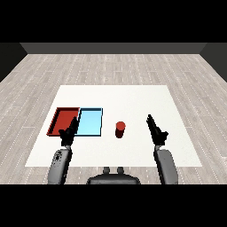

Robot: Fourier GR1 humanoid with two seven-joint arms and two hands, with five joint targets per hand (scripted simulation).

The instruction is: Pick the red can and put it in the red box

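From my head view, the red can [119, 129] stands upright on the white desk [133, 99], just to the right of the light blue tray [90, 123] and apart from it. The red tray [63, 119] lies furthest left, touching the blue one side by side, and nothing shows inside it.

My right hand [154, 128] hovers to the right of the can with a clear gap between them; its fingers are stretched out straight and hold nothing. My left hand [69, 131] hangs over the near edge where the two trays meet, fingers likewise released and carrying nothing (it partly hides the red tray's near right corner from me).

As I judge it, the task has hardly begun. The can is untouched, neither hand has closed on it, and the red tray waits without its load. What remains is nearly everything: bring a hand in beside the can, curl round it, lift it, carry it left across the blue tray, and set it down in the red one. My right hand looks the nearer of the two for the reach.
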